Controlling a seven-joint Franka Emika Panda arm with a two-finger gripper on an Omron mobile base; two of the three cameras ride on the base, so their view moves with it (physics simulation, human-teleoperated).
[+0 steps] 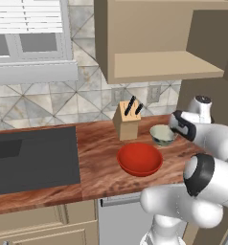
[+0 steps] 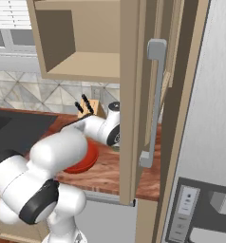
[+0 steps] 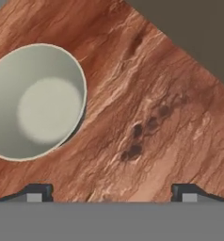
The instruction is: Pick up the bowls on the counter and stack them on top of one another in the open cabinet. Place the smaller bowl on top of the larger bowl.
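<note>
— Hovering over the counter [image 3: 147,94], is your claw [image 3: 109,190] on the small bowl [image 3: 36,101] yet?
— No; my claw is spread, empty. That bowl sits left of it, beside the red bowl [image 1: 140,159].

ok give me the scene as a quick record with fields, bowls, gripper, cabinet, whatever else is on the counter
small bowl: pale grey-green, upright on the counter, behind and to the right of the red bowl
large bowl: red, upright on the counter, near its front edge
stacked: no, bowls sit apart
gripper: open, over bare wood beside the small bowl, holding nothing
open cabinet: shelf above the counter, no bowl on it yet
knife block: behind the red bowl, by the wall
sink: dark, left of the bowls
</note>
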